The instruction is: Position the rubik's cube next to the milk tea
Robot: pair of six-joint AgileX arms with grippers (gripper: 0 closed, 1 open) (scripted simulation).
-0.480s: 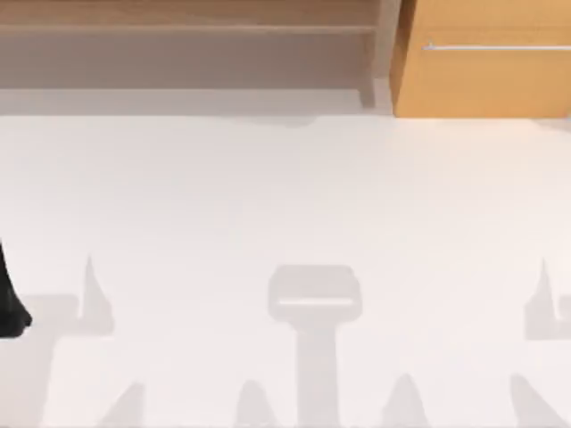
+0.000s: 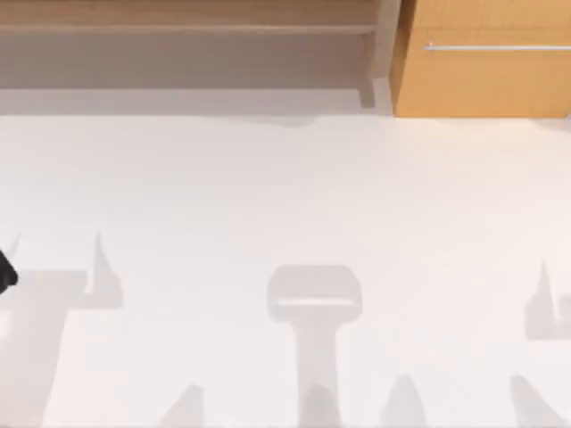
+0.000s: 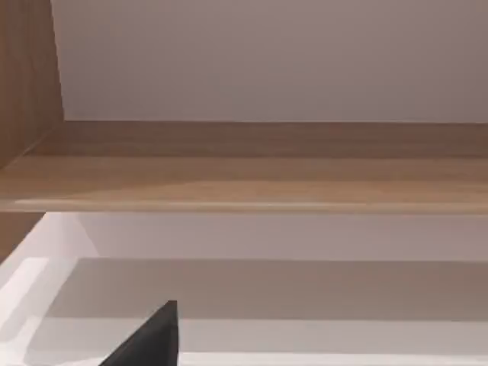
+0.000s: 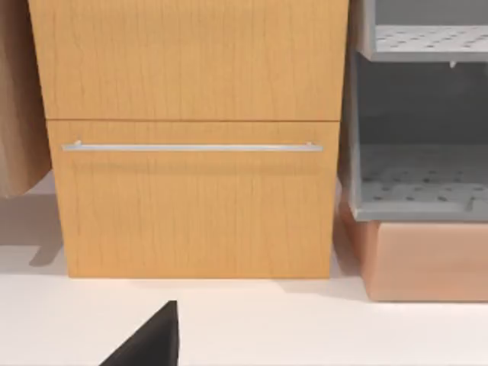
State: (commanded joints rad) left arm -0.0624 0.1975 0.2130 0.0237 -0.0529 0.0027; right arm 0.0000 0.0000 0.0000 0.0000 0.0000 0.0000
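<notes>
Left gripper (image 2: 4, 269) peeks in at the table's (image 2: 285, 196) far-left edge as a dark tip; whether its fingers are released or clenched, I cannot tell. Beyond the white tabletop, a wooden shelf (image 2: 187, 27) spans the far left, and a drawer cabinet (image 2: 482, 80) with a metal handle (image 2: 495, 46) stands far right.

Bright, even light; soft grey shadows on the table (image 2: 285, 196).

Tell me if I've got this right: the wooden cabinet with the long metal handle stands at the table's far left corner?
Not quite. The wooden cabinet with the metal handle stands at the table's far right corner, as the top view shows. At the far left is an open wooden shelf.
</notes>
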